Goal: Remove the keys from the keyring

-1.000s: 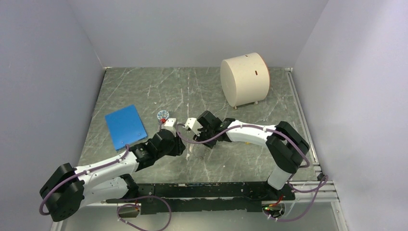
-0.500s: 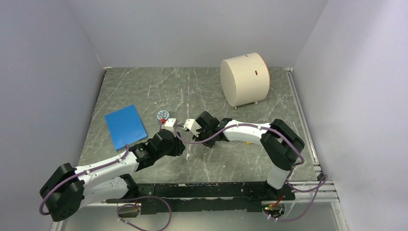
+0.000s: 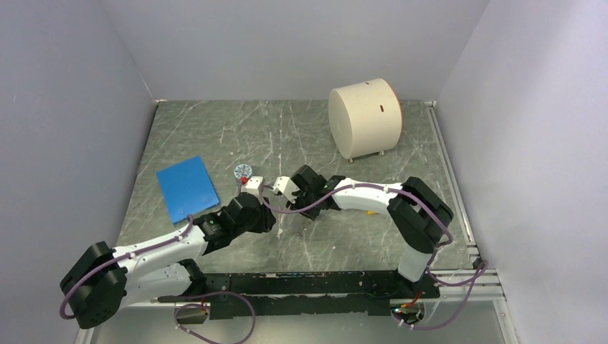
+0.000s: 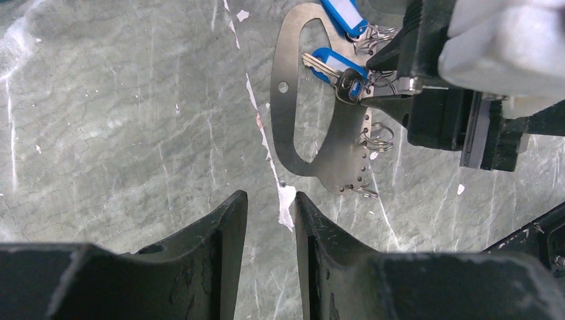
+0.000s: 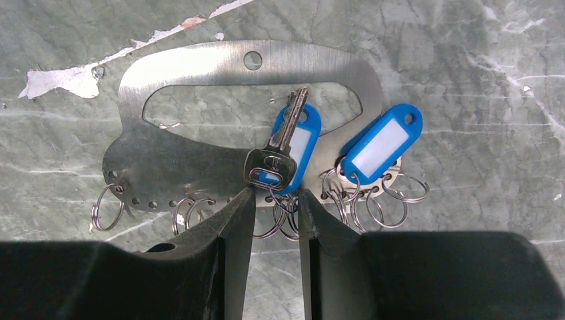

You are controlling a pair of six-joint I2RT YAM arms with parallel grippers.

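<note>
right gripper (image 5: 274, 195) barely parted, straddling key (image 5: 280, 143) head at keyring (image 5: 200, 163) edge, hold unclear | left gripper (image 4: 270, 198) hovering ajar, empty | key looking light, rigid, slick: pinch head

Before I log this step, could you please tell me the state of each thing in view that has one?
keyring plate: flat on the table.
key: threaded on the split rings, lying flat across the keyring plate.
second blue tag: ringed to the plate's holed edge.
left gripper: narrowly open, empty.
right gripper: straddles those split rings; grip unclear.
</note>
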